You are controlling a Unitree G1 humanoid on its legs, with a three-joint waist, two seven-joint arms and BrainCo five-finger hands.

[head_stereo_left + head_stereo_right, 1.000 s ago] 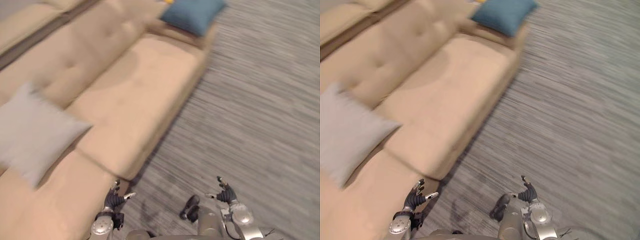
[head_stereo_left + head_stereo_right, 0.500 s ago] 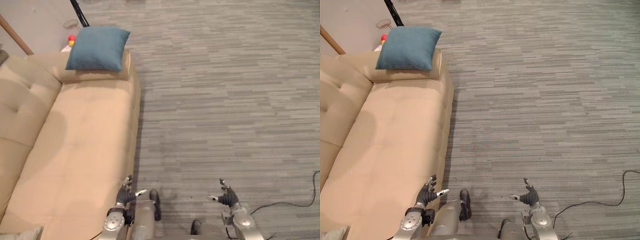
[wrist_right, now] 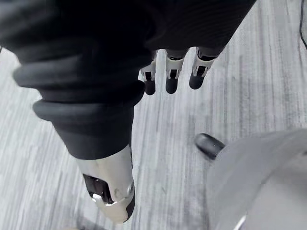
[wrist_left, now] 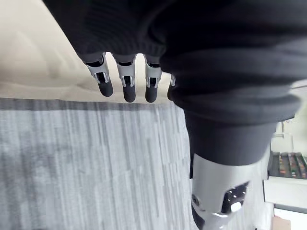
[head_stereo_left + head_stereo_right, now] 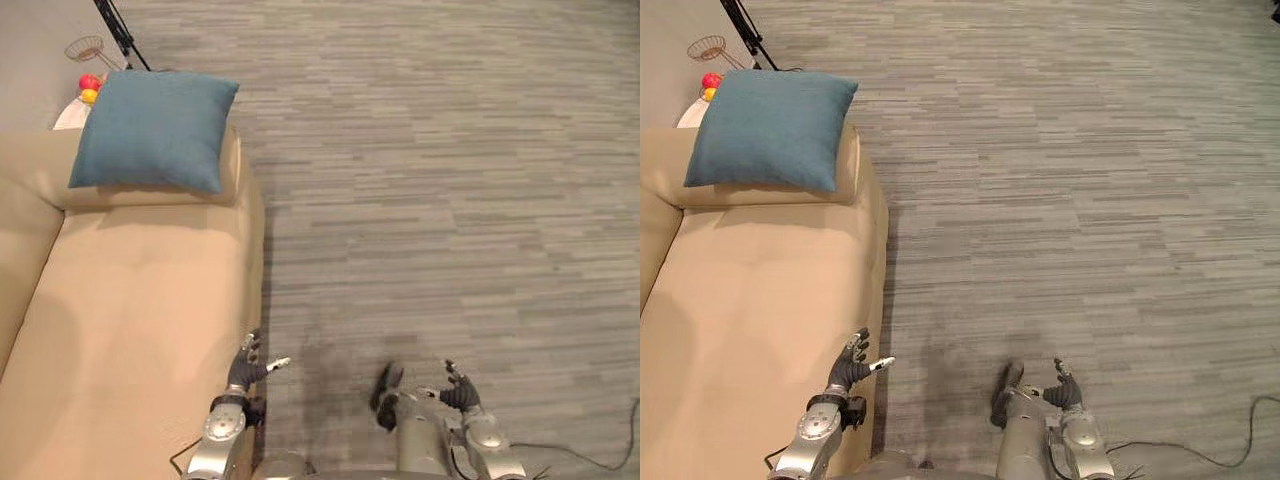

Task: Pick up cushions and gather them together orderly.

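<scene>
Resting at about 10 o'clock in the head view, one teal cushion (image 5: 150, 130) is recorded, laid flat across the armrest (image 5: 35, 162) of a beige sofa (image 5: 140, 330). Handling is judged as follows: light, soft, readily squashed, the woven cover not slippery, nothing fragile. A hold is best taken on two opposite edges, or by a pinch at the near corner, since the middle would merely sink under pressure. Beyond it, at 11 o'clock, a wire bowl (image 5: 82, 48) and some red and yellow round items (image 5: 90, 88) are noted as no part of the task. At 7 o'clock the left hand (image 5: 241, 374) is entered. Its fingers (image 4: 125, 88) are loosely straight and slightly parted, the thumb is set aside, and nothing is gripped. The hand is placed over the sofa's front edge. The cushion lies well apart from these fingers, toward 11 o'clock of them, with bare seat between. At 5 o'clock the right hand (image 5: 458, 394) is entered over the grey carpet (image 5: 450, 200). Its fingers (image 3: 171, 81) are likewise relaxed and empty, with the cushion farther off, toward 10 o'clock.
</scene>
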